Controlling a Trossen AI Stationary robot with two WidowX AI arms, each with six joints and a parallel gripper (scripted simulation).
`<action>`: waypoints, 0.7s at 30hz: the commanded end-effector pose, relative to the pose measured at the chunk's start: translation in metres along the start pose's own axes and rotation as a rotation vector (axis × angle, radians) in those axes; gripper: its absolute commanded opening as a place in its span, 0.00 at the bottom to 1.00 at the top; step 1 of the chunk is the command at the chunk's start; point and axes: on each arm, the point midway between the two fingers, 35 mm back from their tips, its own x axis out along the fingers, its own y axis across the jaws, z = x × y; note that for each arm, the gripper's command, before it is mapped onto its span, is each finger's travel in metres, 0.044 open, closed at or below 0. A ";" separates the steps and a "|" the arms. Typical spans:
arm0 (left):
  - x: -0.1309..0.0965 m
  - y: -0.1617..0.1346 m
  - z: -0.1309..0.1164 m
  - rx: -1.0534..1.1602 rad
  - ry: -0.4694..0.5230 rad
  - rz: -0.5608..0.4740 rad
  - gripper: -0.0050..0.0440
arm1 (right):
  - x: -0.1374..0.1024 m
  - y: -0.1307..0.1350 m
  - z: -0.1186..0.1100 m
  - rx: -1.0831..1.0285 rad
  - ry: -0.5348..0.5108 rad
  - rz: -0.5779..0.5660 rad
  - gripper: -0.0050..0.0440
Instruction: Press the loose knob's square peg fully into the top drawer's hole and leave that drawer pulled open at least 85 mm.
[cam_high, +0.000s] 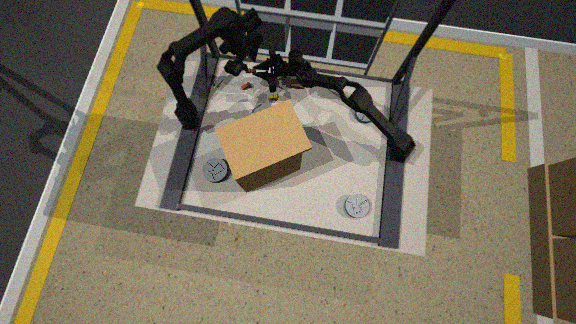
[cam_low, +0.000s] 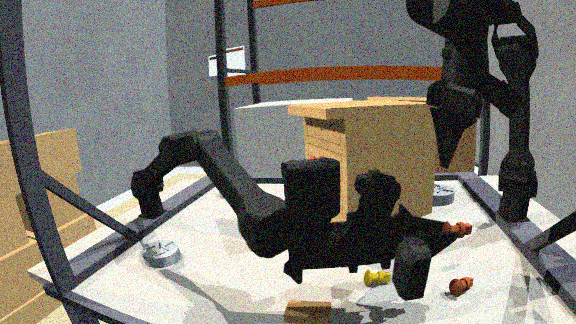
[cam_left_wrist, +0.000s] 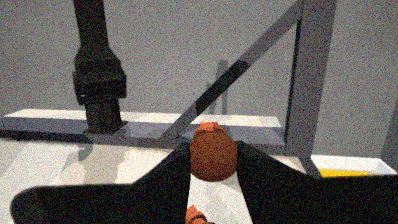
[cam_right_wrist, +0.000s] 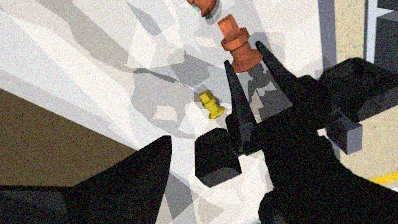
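Grey wall (cam_low: 115, 65) (cam_left_wrist: 165, 45) behind, white worktop (cam_high: 310, 215) (cam_low: 120, 280) (cam_left_wrist: 30, 165) (cam_right_wrist: 110, 30) with wooden cabinet (cam_high: 265, 137) (cam_low: 390, 150) (cam_right_wrist: 45, 145); left gripper (cam_high: 254, 70) (cam_low: 444, 228) (cam_left_wrist: 213, 150) (cam_right_wrist: 243, 52) clamped on orange knob (cam_low: 459, 229) (cam_left_wrist: 213, 156) (cam_right_wrist: 241, 47), square peg outside the cabinet, right gripper (cam_high: 235, 67) (cam_low: 445, 157) (cam_right_wrist: 215, 142) fingers apart, second orange knob (cam_high: 246, 86) (cam_low: 460, 286) (cam_left_wrist: 198, 217) (cam_right_wrist: 204, 6) and yellow knob (cam_high: 274, 97) (cam_low: 376, 278) (cam_right_wrist: 212, 105) lying on worktop, top drawer's opening can't tell

The black two-fingered left claw (cam_high: 252, 70) (cam_low: 452, 228) (cam_left_wrist: 214, 149) (cam_right_wrist: 243, 53) grips firmly, fingers partly closed. Above it, the matching black right claw (cam_high: 234, 67) (cam_low: 445, 164) (cam_right_wrist: 218, 137) points downward, fingers spread.
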 end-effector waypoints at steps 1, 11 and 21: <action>0.001 -0.001 0.029 -0.033 -0.041 0.001 0.27 | -0.016 0.017 -0.020 0.228 0.004 -0.097 0.59; 0.000 0.001 0.044 -0.047 -0.057 -0.003 0.27 | -0.032 0.048 -0.052 0.632 -0.014 -0.220 0.59; -0.014 0.018 0.073 -0.051 -0.047 -0.029 0.27 | -0.050 0.080 -0.075 0.986 -0.031 -0.345 0.59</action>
